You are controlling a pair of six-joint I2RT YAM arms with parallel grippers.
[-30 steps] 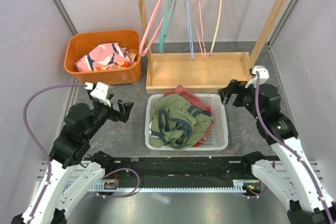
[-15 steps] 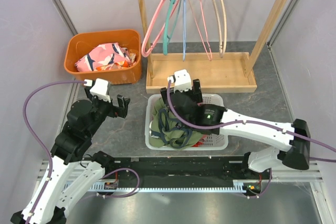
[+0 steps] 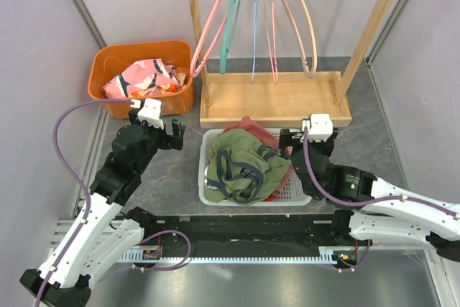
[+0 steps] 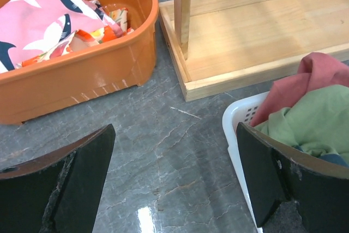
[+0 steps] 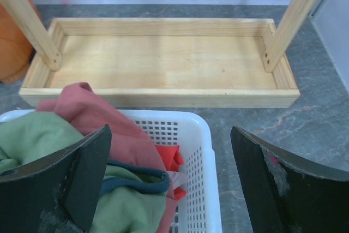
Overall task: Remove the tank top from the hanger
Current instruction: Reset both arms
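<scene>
A green tank top [image 3: 241,163] with dark blue trim lies crumpled in the white basket [image 3: 302,177], on top of a red garment [image 3: 251,126]. No hanger shows in it. Several bare hangers [image 3: 215,19] hang from the wooden rail. My left gripper [image 3: 175,136] is open over the table just left of the basket, nothing between its fingers. In the left wrist view the tank top [image 4: 311,118] sits at the right edge, beside the open left gripper [image 4: 174,156]. My right gripper [image 3: 287,143] is open above the basket's right part; the right wrist view shows the right gripper [image 5: 170,151] empty, with the tank top [image 5: 32,135] at its left.
An orange bin [image 3: 100,70] holding pink patterned cloth stands at the back left. The wooden rack base [image 3: 273,98] lies directly behind the basket, with posts at both ends. Grey walls close in both sides.
The right arm swung in from the right, crossed over the basket, and now sits at its right part. The left gripper shifted toward the rack. The hangers swing on the rail.
</scene>
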